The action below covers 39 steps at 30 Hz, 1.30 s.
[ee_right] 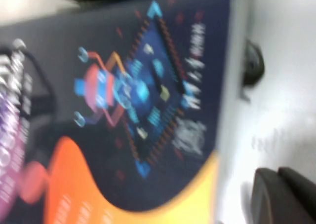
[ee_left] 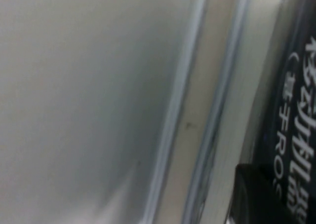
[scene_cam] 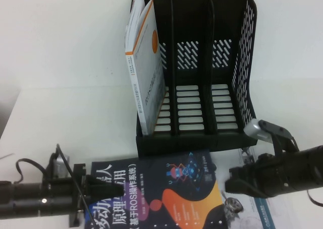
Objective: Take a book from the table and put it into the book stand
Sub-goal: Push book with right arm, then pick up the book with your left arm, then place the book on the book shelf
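Note:
The dark navy book [scene_cam: 166,188] with the white title lies flat on the table [scene_cam: 60,88] in front of the black book stand [scene_cam: 242,62]. My left gripper [scene_cam: 96,182] is at the book's left edge. In the left wrist view one finger [ee_left: 259,194] lies on the cover [ee_left: 296,110] above the page edges, clamped on that edge. My right gripper [scene_cam: 231,181] is shut at the book's right edge. In the right wrist view its fingers [ee_right: 281,189] rest just beside the cover [ee_right: 123,86].
A white book with an orange stripe [scene_cam: 144,62] stands in the stand's left slot; the middle and right slots hold nothing. A white book with car-parts drawings [scene_cam: 242,206] lies partly under the navy book's right side.

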### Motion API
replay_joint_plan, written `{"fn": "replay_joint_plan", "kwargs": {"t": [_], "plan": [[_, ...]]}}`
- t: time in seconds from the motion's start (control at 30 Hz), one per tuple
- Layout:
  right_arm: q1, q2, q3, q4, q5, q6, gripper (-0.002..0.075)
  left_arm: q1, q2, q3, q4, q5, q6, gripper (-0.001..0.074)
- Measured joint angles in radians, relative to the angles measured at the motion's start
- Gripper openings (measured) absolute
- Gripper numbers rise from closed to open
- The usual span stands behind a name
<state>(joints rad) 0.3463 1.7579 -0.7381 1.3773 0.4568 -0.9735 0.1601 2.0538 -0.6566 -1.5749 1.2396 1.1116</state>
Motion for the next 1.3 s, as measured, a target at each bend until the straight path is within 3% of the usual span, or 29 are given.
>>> {"fn": "replay_joint_plan", "kwargs": {"t": [0.17, 0.4, 0.7, 0.83, 1.0, 1.3], "plan": [[0.002, -0.094, 0.019, -0.186, -0.059, 0.1, 0.0, 0.016, -0.162, 0.008, 0.065, -0.071, -0.076, 0.0115], [0.002, -0.283, 0.019, -0.311, -0.056, 0.173, -0.0001, 0.016, -0.498, -0.008, 0.136, -0.122, -0.216, 0.0114], [0.002, -0.579, 0.023, -0.522, 0.086, 0.275, -0.0001, -0.06, -0.814, -0.253, 0.36, -0.179, -0.525, 0.0114], [0.002, -0.701, 0.027, -0.607, 0.183, 0.349, -0.0001, -0.146, -0.829, -0.417, 0.385, -0.218, -0.637, 0.0114], [0.002, -0.838, 0.027, -0.742, 0.294, 0.484, -0.0001, -0.265, -0.798, -0.604, 0.57, -0.295, -0.799, 0.0114], [0.002, -1.071, 0.027, -1.164, 0.445, 0.952, -0.0001, -0.415, -0.562, -0.96, 0.914, -0.315, -1.085, 0.0113]]}}
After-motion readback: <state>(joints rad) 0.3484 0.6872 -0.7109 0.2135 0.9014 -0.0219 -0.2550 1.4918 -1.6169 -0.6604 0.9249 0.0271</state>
